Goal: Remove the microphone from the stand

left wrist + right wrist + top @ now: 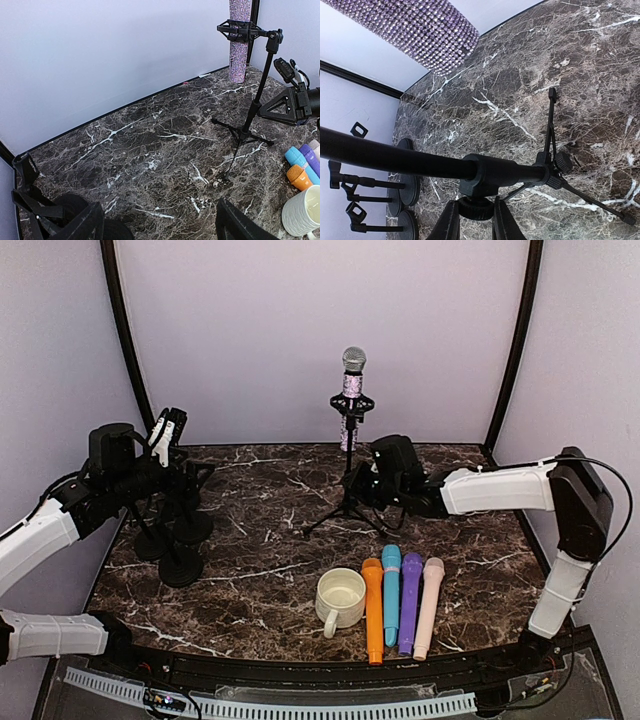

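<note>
Microphone, its body studded with purple rhinestones and its head a silver mesh, stands upright in the clip of the stand. The stand is a black tripod at the back centre of the dark marbled worktop. In the left wrist view the glittering body passes down through the clip, with the slanted pole and spread legs beside it.

The right end effector reaches in from the right, low on the pole and well below the microphone. Its wrist camera shows it drawn narrow, one finger against each side of the knob on the pole's collar. The rhinestone body fills the upper left of that view.

The left end effector is raised at the far left, well apart from the microphone. Its fingers are spread wide and hold nothing.

Several black round-based stands cluster under the left arm. Near the front edge, a cream mug sits just beside a row of four coloured microphones: orange, teal, purple and pink.
</note>
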Controlling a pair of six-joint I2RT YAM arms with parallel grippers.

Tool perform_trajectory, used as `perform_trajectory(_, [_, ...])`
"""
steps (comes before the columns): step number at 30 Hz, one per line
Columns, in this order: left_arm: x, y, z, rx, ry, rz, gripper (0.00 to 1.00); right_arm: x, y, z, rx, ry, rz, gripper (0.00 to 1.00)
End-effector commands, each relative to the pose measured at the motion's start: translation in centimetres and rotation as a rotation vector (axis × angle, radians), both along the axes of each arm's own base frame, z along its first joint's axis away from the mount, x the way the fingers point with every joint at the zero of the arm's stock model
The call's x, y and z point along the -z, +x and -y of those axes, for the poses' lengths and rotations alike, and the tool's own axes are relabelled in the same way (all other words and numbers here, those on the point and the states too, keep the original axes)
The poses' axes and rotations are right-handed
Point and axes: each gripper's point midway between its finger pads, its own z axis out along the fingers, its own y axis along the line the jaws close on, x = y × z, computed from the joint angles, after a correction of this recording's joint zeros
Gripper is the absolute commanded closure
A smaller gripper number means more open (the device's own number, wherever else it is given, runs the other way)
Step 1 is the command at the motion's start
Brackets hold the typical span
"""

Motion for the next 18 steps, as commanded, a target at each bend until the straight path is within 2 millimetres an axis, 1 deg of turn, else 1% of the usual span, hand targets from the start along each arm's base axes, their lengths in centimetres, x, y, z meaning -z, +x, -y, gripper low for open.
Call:
perform_trajectory(1, [-0.7, -0.1, 0.1, 0.013, -0.005, 0.023, 0.21, -1.2, 0.7, 0.2, 0.038, -0.059, 0.044, 0.92])
perform_trajectory(3, [-0.7, -0.1, 0.1, 0.014, -0.005, 0.023, 0.21, -1.3, 0.7, 0.5, 0.056, -0.114, 0.049, 0.93])
perform_trajectory(4, [-0.7, -0.1, 0.1, 0.013, -0.005, 0.023, 0.21, -1.7, 0.8, 0.6, 0.069, -0.134, 0.06, 0.93])
perform_trajectory(6, [-0.7, -0.1, 0.1, 0.014, -0.004, 0.024, 0.21, -1.3, 0.5, 1.1, 0.082, -0.21, 0.051, 0.94])
perform_trajectory(11, [-0.6, -0.1, 0.2, 0.017, -0.007, 0.02, 0.21, -1.6, 0.1, 1.5, 0.114, -0.36, 0.073, 0.95])
perform_trajectory(18, [-0.5, -0.1, 0.2, 0.018, -0.008, 0.017, 0.21, -1.7, -0.2, 1.0, 0.14, -0.54, 0.105, 0.97])
